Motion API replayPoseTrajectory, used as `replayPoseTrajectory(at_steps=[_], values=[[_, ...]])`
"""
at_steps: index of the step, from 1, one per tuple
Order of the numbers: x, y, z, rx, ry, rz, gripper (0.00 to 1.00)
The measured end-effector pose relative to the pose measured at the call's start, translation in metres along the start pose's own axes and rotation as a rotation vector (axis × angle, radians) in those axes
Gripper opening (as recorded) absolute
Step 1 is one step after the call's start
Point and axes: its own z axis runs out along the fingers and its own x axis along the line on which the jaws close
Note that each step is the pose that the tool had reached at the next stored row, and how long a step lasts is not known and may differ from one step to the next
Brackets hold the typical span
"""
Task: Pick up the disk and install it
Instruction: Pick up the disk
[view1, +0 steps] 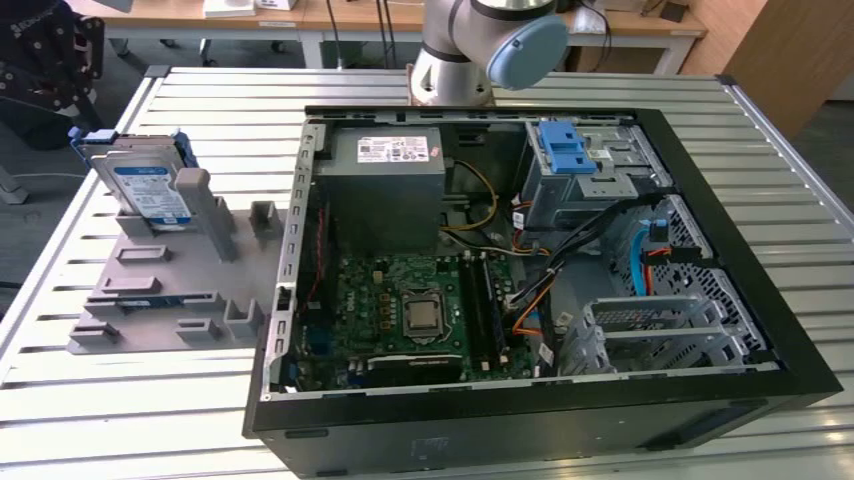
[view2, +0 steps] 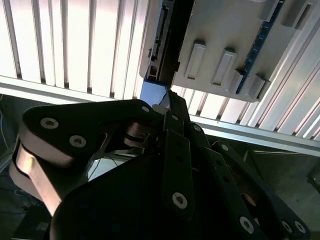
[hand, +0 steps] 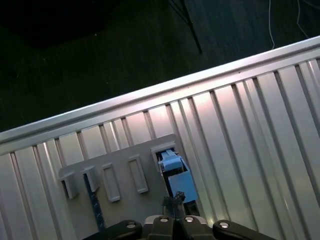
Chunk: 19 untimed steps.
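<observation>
The disk (view1: 144, 188), silver with a blue-and-white label and a blue bracket, stands on edge in a slot of the grey holder (view1: 174, 290) at the exterior view's left. In the first wrist view my gripper (hand: 174, 204) hangs well above the disk (hand: 179, 182), shut and holding nothing. In the second wrist view the gripper (view2: 170, 107) lines up with the disk's thin edge (view2: 161, 45) and is still apart from it.
An open black computer case (view1: 534, 430) lies on the slatted metal table (view1: 134, 420), right of the holder. Inside are a motherboard (view1: 400, 310), a grey power supply (view1: 380, 165), a blue latch piece (view1: 567, 150) and a silver cage (view1: 654, 330). The arm's base (view1: 461, 60) stands behind.
</observation>
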Motion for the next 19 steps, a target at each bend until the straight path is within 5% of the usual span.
replayPoseTrajectory(at_steps=[9, 14, 19], values=[[0.0005, 0.0016, 0.0017, 0.0034, -0.0004, -0.066, 0.11], [0.0006, 0.0017, 0.0028, 0.0019, 0.0025, -0.150, 0.11], [0.0005, 0.0017, 0.0031, 0.0015, 0.0039, -0.186, 0.29]])
